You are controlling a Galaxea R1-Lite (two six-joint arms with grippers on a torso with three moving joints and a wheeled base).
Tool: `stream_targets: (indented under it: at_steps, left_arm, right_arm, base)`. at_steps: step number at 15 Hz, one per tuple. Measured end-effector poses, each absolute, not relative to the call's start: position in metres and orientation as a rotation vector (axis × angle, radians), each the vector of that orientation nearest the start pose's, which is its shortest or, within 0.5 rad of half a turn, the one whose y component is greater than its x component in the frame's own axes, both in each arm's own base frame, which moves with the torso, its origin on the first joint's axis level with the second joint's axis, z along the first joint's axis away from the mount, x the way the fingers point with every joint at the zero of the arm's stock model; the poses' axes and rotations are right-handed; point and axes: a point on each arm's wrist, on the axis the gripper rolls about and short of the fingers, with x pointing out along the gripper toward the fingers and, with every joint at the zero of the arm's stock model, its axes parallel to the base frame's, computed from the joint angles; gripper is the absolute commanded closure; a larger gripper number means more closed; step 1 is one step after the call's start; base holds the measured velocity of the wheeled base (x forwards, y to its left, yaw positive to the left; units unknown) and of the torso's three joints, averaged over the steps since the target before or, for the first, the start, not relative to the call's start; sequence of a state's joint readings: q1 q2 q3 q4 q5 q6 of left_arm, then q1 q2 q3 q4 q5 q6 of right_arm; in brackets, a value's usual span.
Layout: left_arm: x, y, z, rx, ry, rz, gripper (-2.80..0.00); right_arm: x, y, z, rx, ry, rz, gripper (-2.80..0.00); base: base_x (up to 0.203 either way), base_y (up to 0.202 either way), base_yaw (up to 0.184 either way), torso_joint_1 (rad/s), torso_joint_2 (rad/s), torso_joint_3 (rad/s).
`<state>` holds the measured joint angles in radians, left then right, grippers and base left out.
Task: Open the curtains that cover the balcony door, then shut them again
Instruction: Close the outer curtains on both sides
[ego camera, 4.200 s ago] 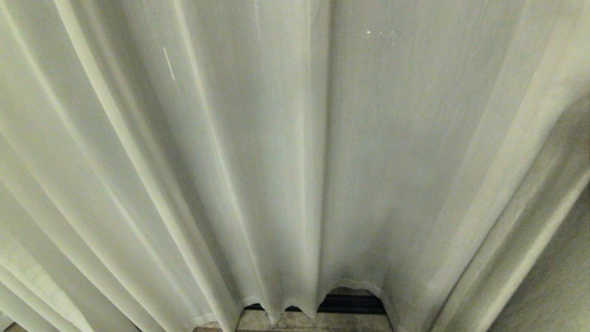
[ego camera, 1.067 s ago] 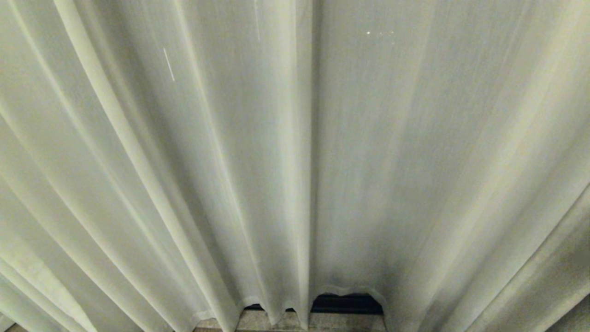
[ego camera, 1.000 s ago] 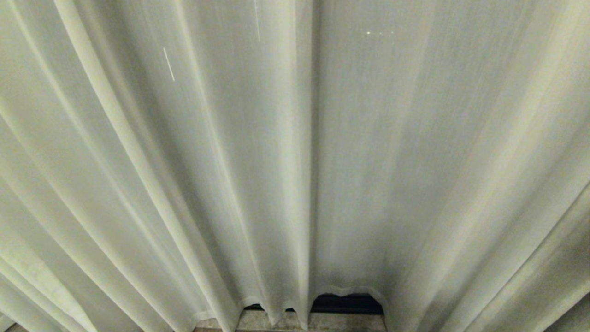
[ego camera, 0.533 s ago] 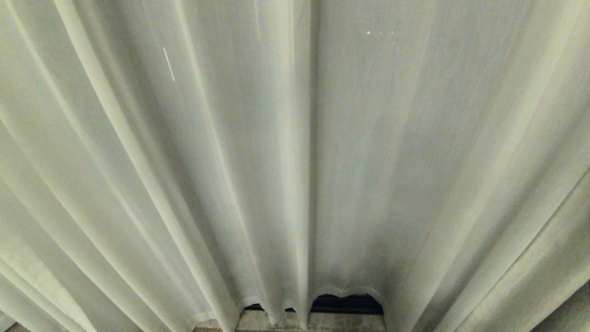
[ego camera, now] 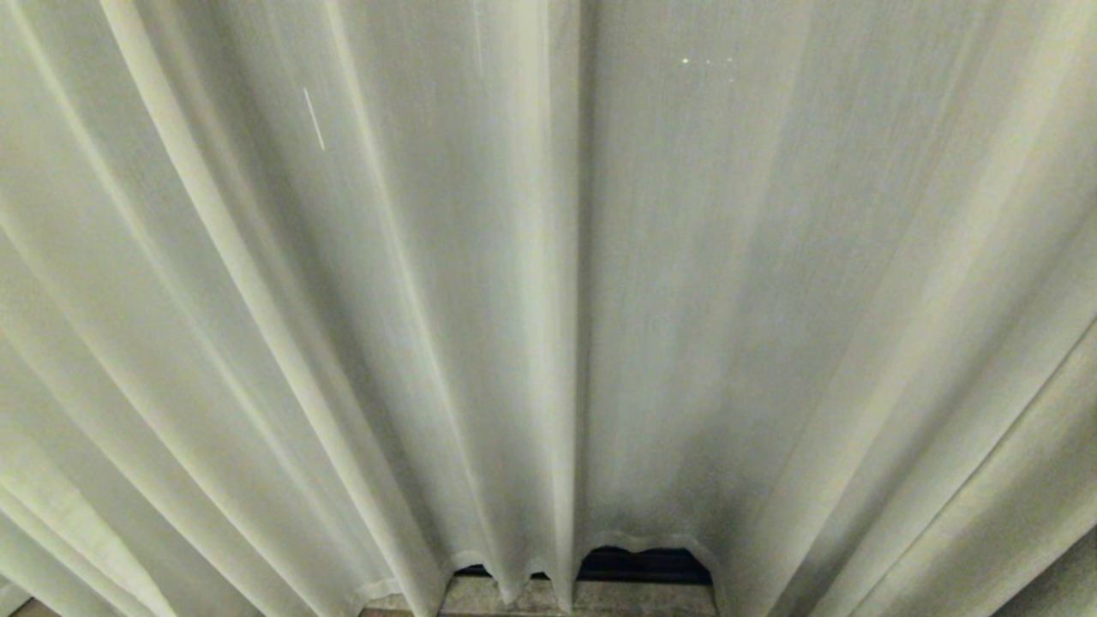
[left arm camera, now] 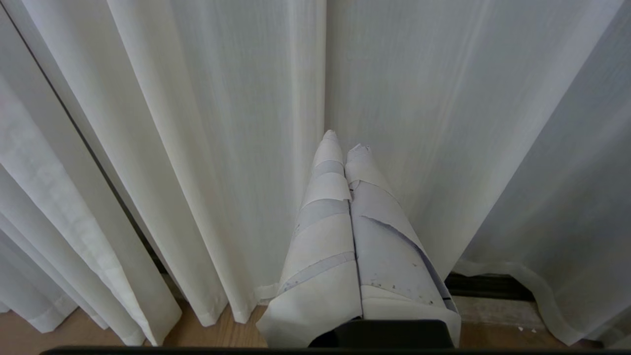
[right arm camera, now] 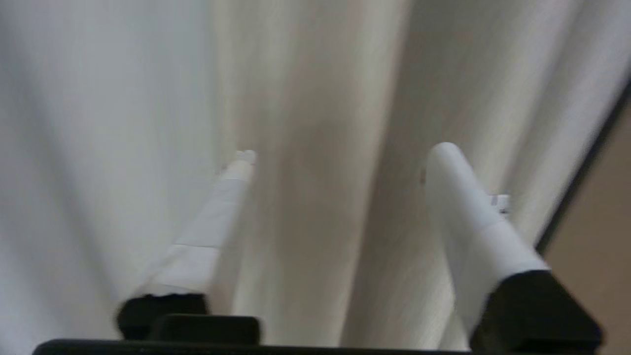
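Observation:
The curtains [ego camera: 548, 300] fill the head view as pale sheer fabric in long pleats, drawn shut, with two edges meeting at a vertical seam [ego camera: 581, 257]. They hide the balcony door; only a dark strip [ego camera: 643, 566] shows under the hem. Neither arm appears in the head view. In the left wrist view my left gripper [left arm camera: 345, 143] is shut and empty, its white-wrapped fingers [left arm camera: 325, 222] pressed together, tips close to the curtains [left arm camera: 222, 148] near the seam. In the right wrist view my right gripper [right arm camera: 342, 153] is open, facing a cream pleat [right arm camera: 315, 197] that lies across its gap; contact is unclear.
Wooden floor [left arm camera: 49, 335] lies under the hems on the left. A grey stone sill [ego camera: 514, 597] and a dark track [left arm camera: 488, 286] run below the curtains. A dark vertical edge [right arm camera: 586, 172] with a beige surface [right arm camera: 606, 197] beyond it stands beside the right gripper.
In the head view the bulging fold at the right edge has flattened and the pleats there hang straighter. The seam has shifted slightly left. Over the last second the fabric barely moves.

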<state>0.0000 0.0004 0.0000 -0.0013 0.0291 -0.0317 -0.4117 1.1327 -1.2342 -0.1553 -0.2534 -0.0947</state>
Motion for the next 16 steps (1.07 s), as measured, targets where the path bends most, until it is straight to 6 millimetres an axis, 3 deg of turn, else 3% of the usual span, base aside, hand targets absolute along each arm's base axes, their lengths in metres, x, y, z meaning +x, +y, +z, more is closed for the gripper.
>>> stream_targets:
  at_steps: [4,7,11,16]
  left_arm:
    - [-0.023,0.001,0.076,-0.032,-0.001,0.030,0.00]
    - [-0.023,0.001,0.076,-0.032,-0.001,0.029,0.00]
    - [-0.023,0.001,0.076,-0.031,-0.001,0.029,0.00]
    - [-0.023,0.001,0.076,-0.031,-0.001,0.029,0.00]
  right_arm:
    - [0.116,-0.066,0.420,-0.117,-0.296,-0.692,-2.80]
    - [0.115,-0.069,0.432,-0.110,-0.333,-0.683,-2.80]
    - [0.140,-0.085,0.432,-0.067,-0.320,-0.684,-2.80]
    - [0.188,-0.112,0.439,-0.026,-0.320,-0.616,-2.80]
  base:
    - [0.000,0.000,0.000,0.000,0.00,0.000]
    - [0.000,0.000,0.000,0.000,0.00,0.000]
    - [0.000,0.000,0.000,0.000,0.00,0.000]
    - [0.000,0.000,0.000,0.000,0.00,0.000]
